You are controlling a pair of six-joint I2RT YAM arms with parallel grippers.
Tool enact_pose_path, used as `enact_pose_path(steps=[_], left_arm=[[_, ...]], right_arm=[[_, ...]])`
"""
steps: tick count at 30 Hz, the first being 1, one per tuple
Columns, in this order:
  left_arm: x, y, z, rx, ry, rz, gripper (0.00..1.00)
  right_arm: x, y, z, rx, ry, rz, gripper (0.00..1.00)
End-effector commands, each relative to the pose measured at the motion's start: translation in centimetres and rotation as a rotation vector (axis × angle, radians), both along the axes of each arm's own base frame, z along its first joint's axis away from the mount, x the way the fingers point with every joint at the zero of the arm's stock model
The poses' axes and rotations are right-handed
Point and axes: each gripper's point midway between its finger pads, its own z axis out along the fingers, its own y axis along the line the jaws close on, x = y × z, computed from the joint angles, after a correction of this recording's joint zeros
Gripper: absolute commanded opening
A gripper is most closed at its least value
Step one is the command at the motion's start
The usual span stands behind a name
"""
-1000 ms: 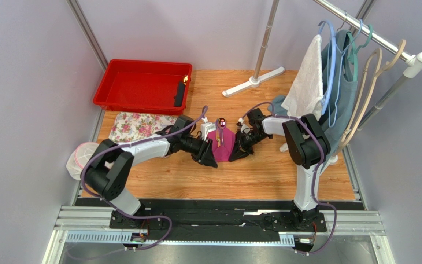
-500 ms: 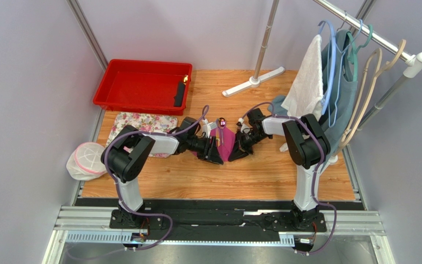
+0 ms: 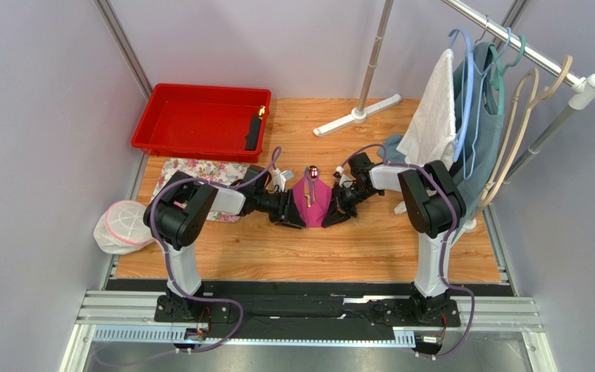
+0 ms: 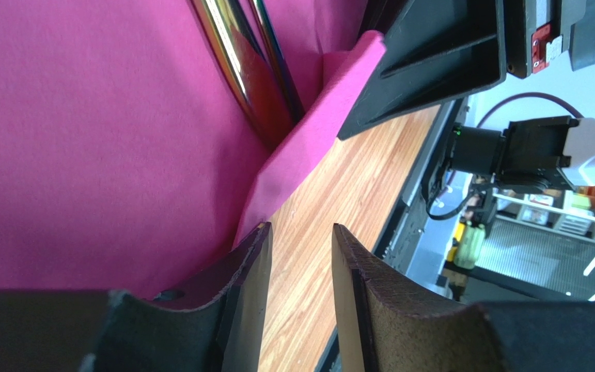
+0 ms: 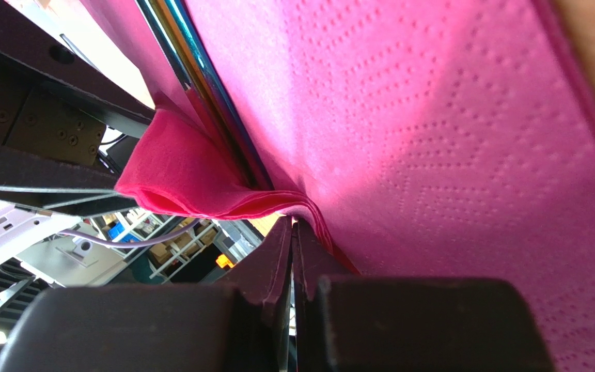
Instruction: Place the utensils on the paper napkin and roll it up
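Right end effector (image 5: 293,232) clamps the thin magenta paper napkin (image 5: 448,155). Left end effector (image 4: 302,232) gapes beside it. Slender purplish metal utensils (image 4: 238,70) lie near-to-far between them.

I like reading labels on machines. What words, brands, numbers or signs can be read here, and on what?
No text can be read anywhere.
The red tab at the top of the left wrist view: any print too small to read.
The paper napkin: embossed dots only, no words.

Bright, even overhead light; faint shadows. Top view sharp. Wrist views: foreground blurred, glare on paper napkin (image 5: 432,155), utensils (image 4: 235,62) glinting.
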Motion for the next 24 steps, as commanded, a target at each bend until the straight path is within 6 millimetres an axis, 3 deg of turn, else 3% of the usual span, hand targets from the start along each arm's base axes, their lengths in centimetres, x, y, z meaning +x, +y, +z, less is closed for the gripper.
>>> enact_pose_path(steps=[1,6,10,15,21,24], left_arm=[[-0.3,1.2,-0.9,0.015,0.044,0.023,0.43],[-0.6,1.2,1.3,-0.049,-0.038,-0.025,0.43],[-0.6,0.0,3.7,-0.098,-0.127,-0.064,0.45],[0.2,-1.6,4.7,-0.123,-0.162,-0.053,0.45],[1.6,-1.7,2.1,-0.056,-0.107,0.009,0.43],[1.8,-1.0,0.5,-0.02,-0.061,0.046,0.36]], right_arm=[[0.2,-0.7,-1.3,-0.054,-0.011,-0.014,0.04],[0.3,-0.5,-1.0,-0.045,-0.013,-0.014,0.04],[0.3,-0.4,-0.9,-0.038,-0.011,-0.015,0.04],[0.4,-0.3,-0.6,-0.03,-0.011,-0.016,0.03],[0.4,-0.2,-0.6,-0.029,-0.016,-0.011,0.03],[0.4,-0.3,-0.6,-0.034,-0.021,-0.009,0.03]])
